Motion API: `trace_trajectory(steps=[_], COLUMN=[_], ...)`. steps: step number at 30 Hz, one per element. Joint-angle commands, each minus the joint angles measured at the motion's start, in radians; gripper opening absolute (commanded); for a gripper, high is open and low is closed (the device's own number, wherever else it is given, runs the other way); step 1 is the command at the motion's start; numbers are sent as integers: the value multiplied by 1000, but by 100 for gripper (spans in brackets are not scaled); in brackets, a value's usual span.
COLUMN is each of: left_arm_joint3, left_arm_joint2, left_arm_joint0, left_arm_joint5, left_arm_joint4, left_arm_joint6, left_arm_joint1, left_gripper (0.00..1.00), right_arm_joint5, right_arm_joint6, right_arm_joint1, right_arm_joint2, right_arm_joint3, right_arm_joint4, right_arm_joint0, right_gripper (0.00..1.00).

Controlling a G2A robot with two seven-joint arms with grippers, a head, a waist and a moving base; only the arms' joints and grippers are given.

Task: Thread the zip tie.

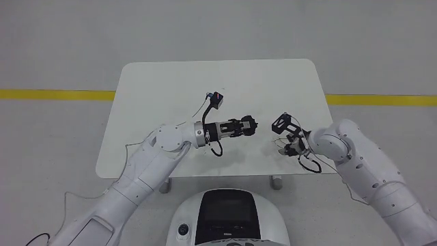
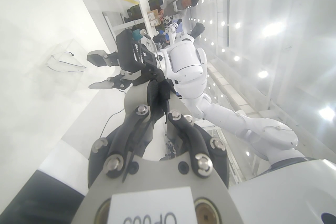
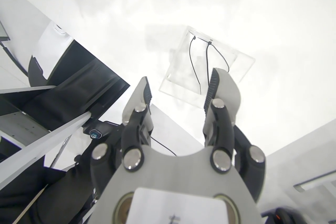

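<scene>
The top view looks steeply down from above the arms. The white tabletop [image 1: 218,82] lies mid-frame, with floor [image 1: 218,27] across the upper part and both arms along the lower edge. The left wrist view sits close behind the left gripper [image 2: 157,89] and faces roughly level across the tabletop toward the right gripper [image 2: 98,70] and the room beyond. The right wrist view looks down past its own gripper at the tabletop. Both wrist views share the clear tray [image 2: 68,45].

Zip ties [image 3: 209,43] in tray [image 3: 178,78]; tray on table [image 1: 205,89].
</scene>
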Motion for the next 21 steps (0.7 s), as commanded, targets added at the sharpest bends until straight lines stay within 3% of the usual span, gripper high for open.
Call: trace_trajectory(steps=[1, 8, 21], left_arm_joint3=[0, 0, 0], left_arm_joint2=[0, 0, 0], left_arm_joint0=[0, 0, 0], left_arm_joint5=[0, 0, 0], left_arm_joint4=[0, 0, 0], left_arm_joint6=[0, 0, 0], left_arm_joint1=[0, 0, 0], left_gripper=[0, 0, 0], right_arm_joint5=[0, 0, 0], right_arm_joint6=[-5, -24, -34], right_arm_joint1=[2, 4, -16], right_arm_joint2=[-4, -35, -112], right_arm_joint3=[7, 52, 137], right_arm_joint4=[2, 16, 17], right_arm_joint0=[4, 35, 99], right_gripper=[29, 20, 20])
